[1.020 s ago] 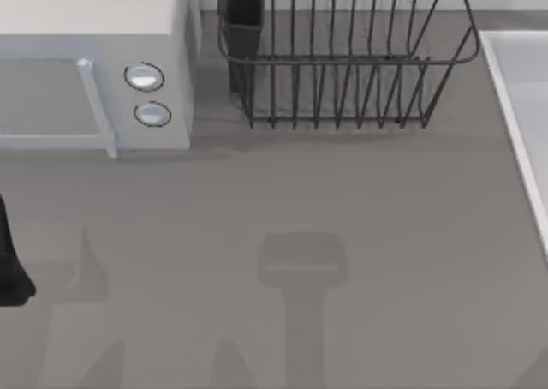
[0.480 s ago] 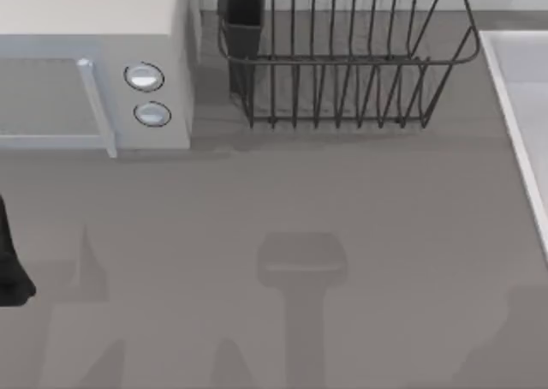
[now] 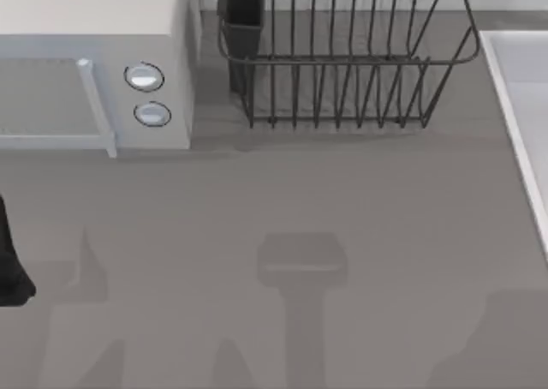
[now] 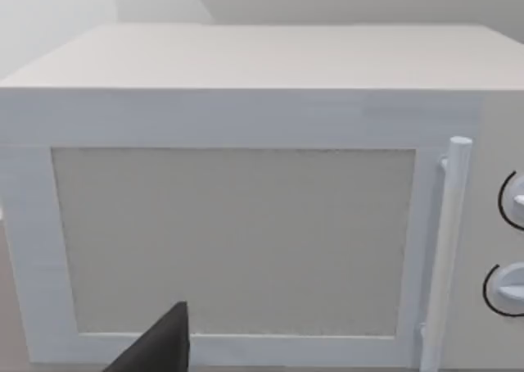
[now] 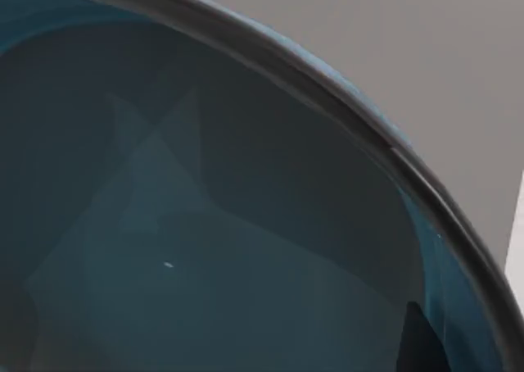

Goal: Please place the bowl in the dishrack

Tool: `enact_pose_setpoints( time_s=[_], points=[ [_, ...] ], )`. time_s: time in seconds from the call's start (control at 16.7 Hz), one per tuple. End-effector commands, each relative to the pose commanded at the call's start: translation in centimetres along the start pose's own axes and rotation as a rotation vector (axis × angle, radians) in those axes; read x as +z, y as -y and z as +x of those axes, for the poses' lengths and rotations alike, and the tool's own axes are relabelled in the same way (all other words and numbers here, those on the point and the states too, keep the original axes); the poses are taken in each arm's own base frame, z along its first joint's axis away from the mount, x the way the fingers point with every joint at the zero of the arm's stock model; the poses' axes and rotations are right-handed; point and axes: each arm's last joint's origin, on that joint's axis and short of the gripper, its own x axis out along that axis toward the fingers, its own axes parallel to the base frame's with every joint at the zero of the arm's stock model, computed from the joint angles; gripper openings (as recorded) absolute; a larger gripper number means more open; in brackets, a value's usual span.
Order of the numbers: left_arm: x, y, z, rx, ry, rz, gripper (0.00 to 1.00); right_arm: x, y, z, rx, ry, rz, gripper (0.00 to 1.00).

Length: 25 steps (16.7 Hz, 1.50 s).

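Left hand (image 4: 160,347): you have a dark fingertip low in the left wrist view, right in front of the microwave door. In the top view the left arm (image 3: 10,260) sits at the counter's left edge, well in front of the microwave and idle. Whether this hand is open or closed, you cannot tell.

Microwave (image 3: 94,63): white, door shut, with two round knobs (image 3: 144,77) on the side toward the dishrack. It is not your target.

Dishrack (image 3: 342,55): dark wire basket just right of the microwave, with a dark utensil cup (image 3: 244,16) at the corner nearest the microwave. Nothing lies among its bars.

Counter (image 3: 342,200): bare grey surface in front of the dishrack.

Bowl (image 5: 213,224): its teal inside and dark rim sit right under the right wrist camera. You cannot place it against the dishrack from these views.

Right hand (image 5: 419,343): a dark fingertip sits inside the bowl near the rim. You cannot tell how far it is open or whether it grips.

Handling: judge the bowl rigid, glazed, smooth, probably breakable and moderately heavy. The curved wall would slip from a side squeeze.

Hold: pinch the rim, one finger inside and one outside, and keep it level.
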Motion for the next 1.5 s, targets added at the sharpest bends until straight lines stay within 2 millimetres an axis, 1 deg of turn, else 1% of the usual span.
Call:
enact_pose_setpoints(
  time_s=[0.12,0.18,0.3,0.36,0.48,0.6,0.72,0.78,0.84,0.96,1.08,1.14,1.2,1.32,1.44,1.5],
  points=[
    [0.0,0.0,0.0,0.000,0.000,0.000,1.00,1.1,-1.0,-0.3,-0.065,0.032,-0.023,0.00],
    [0.0,0.0,0.0,0.000,0.000,0.000,1.00,1.9,-1.8,-0.6,-0.112,0.058,-0.042,0.00],
    [0.0,0.0,0.0,0.000,0.000,0.000,1.00,4.0,-4.4,-1.2,-0.218,0.135,-0.089,0.00],
    [0.0,0.0,0.0,0.000,0.000,0.000,1.00,5.1,-6.2,-1.4,-0.271,0.185,-0.116,0.00],
    [0.0,0.0,0.0,0.000,0.000,0.000,1.00,7.2,-10.4,-1.9,-0.364,0.307,-0.168,0.00],
    [0.0,0.0,0.0,0.000,0.000,0.000,1.00,8.7,-15.6,-2.3,-0.429,0.458,-0.212,0.00],
    [0.0,0.0,0.0,0.000,0.000,0.000,1.00,9.4,-21.3,-2.6,-0.458,0.630,-0.243,0.00],
    [0.0,0.0,0.0,0.000,0.000,0.000,1.00,9.3,-24.2,-2.8,-0.458,0.721,-0.253,0.00],
    [0.0,0.0,0.0,0.000,0.000,0.000,1.00,8.9,-27.1,-3.0,-0.448,0.813,-0.259,0.00],
    [0.0,0.0,0.0,0.000,0.000,0.000,1.00,7.3,-32.7,-3.6,-0.402,0.997,-0.257,0.00],
    [0.0,0.0,0.0,0.000,0.000,0.000,1.00,4.7,-37.3,-4.6,-0.325,1.172,-0.231,0.00],
    [0.0,0.0,0.0,0.000,0.000,0.000,1.00,3.2,-39.2,-5.2,-0.278,1.252,-0.209,0.00],
    [0.0,0.0,0.0,0.000,0.000,0.000,1.00,1.6,-40.8,-5.9,-0.228,1.325,-0.181,0.00],
    [0.0,0.0,0.0,0.000,0.000,0.000,1.00,-1.4,-42.9,-7.3,-0.128,1.442,-0.114,0.00],
    [0.0,0.0,0.0,0.000,0.000,0.000,1.00,-3.7,-43.8,-8.6,-0.049,1.519,-0.046,0.00],
    [0.0,0.0,0.0,0.000,0.000,0.000,1.00,-4.6,-44.0,-9.1,-0.022,1.542,-0.018,0.00]
  ],
)
